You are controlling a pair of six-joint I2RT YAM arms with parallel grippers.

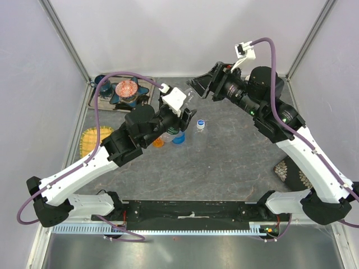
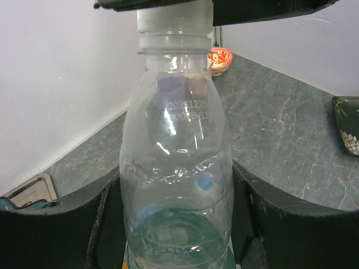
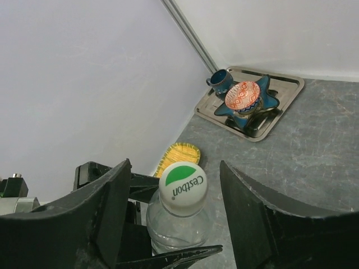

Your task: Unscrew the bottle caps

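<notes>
A clear bottle [image 2: 176,140] fills the left wrist view, and my left gripper [image 2: 176,224] is shut on its lower body. Its white cap [image 3: 183,188], printed with a green leaf, lies between the fingers of my right gripper [image 3: 175,179]. That gripper is open, with a gap on each side of the cap. In the top view the two grippers meet at the table's middle, the left gripper [image 1: 187,114] below the right gripper [image 1: 197,88]. An orange bottle [image 1: 159,142], a blue-tinted bottle [image 1: 178,137] and a small clear capped bottle [image 1: 200,125] stand beside them.
A metal tray [image 1: 143,84] at the back left holds a blue star dish with an orange bowl [image 1: 127,89] and a dark blue cup [image 1: 105,85]. A yellow woven dish [image 1: 90,140] lies by the left wall. A patterned dish [image 1: 290,174] lies at the right.
</notes>
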